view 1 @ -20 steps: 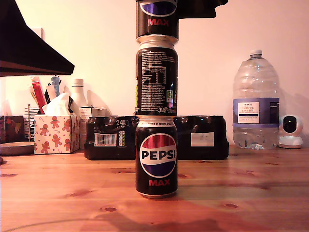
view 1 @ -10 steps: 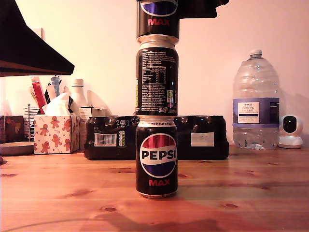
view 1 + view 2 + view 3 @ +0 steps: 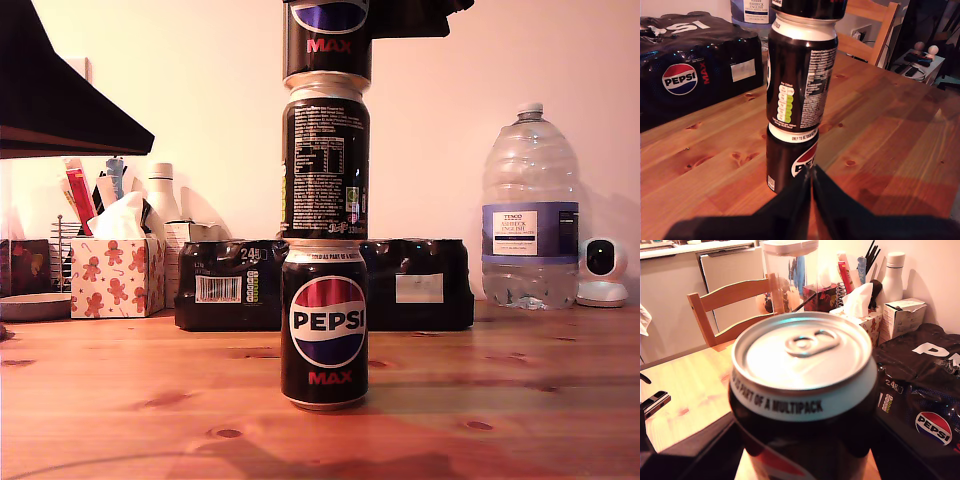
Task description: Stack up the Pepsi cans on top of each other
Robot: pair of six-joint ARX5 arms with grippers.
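Three Pepsi Max cans, stacked upright at mid-table: bottom can (image 3: 324, 330), middle can (image 3: 325, 165), top can (image 3: 327, 40) seated rim to rim. The top can is pinched by my second gripper (image 3: 805, 450), presumably for steadying. My first gripper (image 3: 811, 175), pressed together and empty, is kept apart from the column.

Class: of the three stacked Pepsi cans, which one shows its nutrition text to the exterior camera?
The middle Pepsi can. The bottom Pepsi can and top Pepsi can show logos with red MAX.

The exterior view sat low at table (image 3: 520, 400) level, facing the can stack (image 3: 325, 240); both my wrist views looked closely at it.
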